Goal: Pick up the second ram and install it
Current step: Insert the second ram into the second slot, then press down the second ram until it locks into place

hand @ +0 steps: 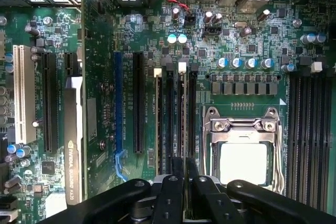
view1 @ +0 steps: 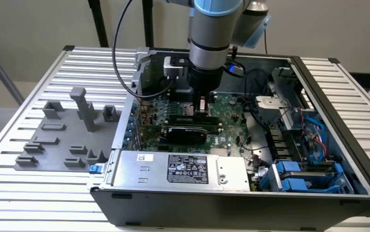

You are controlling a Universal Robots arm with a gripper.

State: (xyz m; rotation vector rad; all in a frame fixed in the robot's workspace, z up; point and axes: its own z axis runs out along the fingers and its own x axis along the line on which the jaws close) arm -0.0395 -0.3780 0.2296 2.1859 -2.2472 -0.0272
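- Your gripper [hand: 185, 169] is down inside the open PC case [view1: 330, 96], right over the motherboard [hand: 236, 40], with the arm [view1: 214, 29] coming straight down from above.
- In the wrist view the two black fingers [hand: 177, 167] sit nearly together, pinched on the top edge of the second ram [hand: 184, 119]. So it's clamped on the stick, not spread.
- That stick stands on edge in the group of memory slots just beside the silver CPU socket [hand: 242, 156], running lengthwise away from the fingers. You can't tell from here whether it's fully seated.
- Another stick [hand: 159, 124] sits two slots over from it, parallel.
- Long black expansion slots [hand: 138, 103] and a white one [hand: 21, 93] lie on the far side of the memory slots from the CPU, plus a graphics card [hand: 71, 145] on edge.
- Exterior view: the power supply [view1: 178, 169] with its label fills the near end of the case, blue drive brackets [view1: 294, 176] sit at the exterior view's right, and a grey parts holder [view1: 62, 135] sits on the slatted table [view1: 17, 198] at the exterior view's left.
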